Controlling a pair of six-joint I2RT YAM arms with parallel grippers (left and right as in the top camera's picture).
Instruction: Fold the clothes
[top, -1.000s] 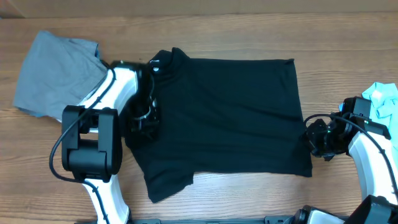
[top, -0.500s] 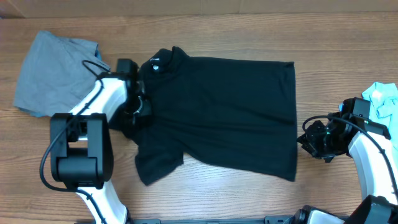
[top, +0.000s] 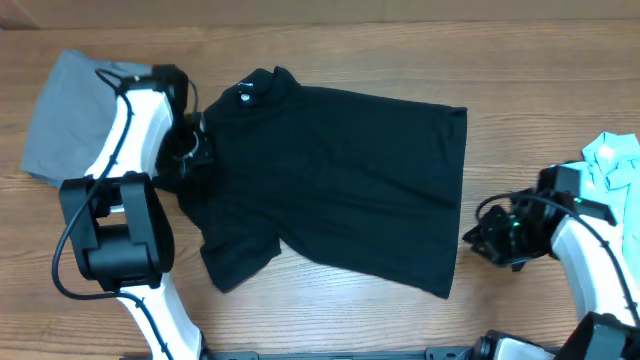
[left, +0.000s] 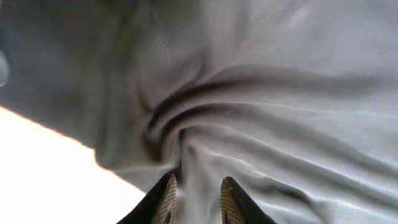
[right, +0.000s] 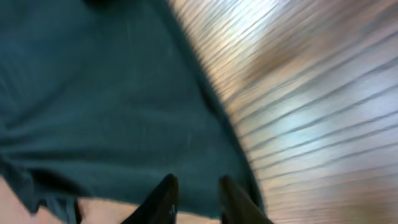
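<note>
**shirt (top: 330, 180) flat on the counter (top: 330, 325), left pincer (top: 190, 160) and right pincer (top: 478, 238) at its edges**

spread across the middle of the counter: the shirt, black and short-sleeved, turned a little askew. collar (top: 262, 85) toward the far left, with a tiny white label on it. hem toward the right edge. one sleeve (top: 238, 265) pointing toward the near left corner, slightly bunched.

left pincer over the shirt's left side, between collar and sleeve, a little above the cloth. in the wrist view, left pincer (left: 196, 198) with tips a little apart, a narrow gap between them, aimed into a knot of deep wrinkles. slightly spread. no fold clearly caught.

right pincer toward the right edge of the counter, just beside the shirt's near right corner. in its wrist view, blurred, right pincer (right: 196, 193) with tips parted over the cloth close to the hem, bare wood alongside. slightly spread, gripping nothing visible.

grey cloth (top: 70, 110) at the far left corner, lying loosely flat, its right side crossed by the left arm (top: 135, 120). cannot tell whether touching the shirt.

blue cloth (top: 615, 160), light in colour, at the right edge, partly out of view behind the right arm, well apart from the shirt.
</note>
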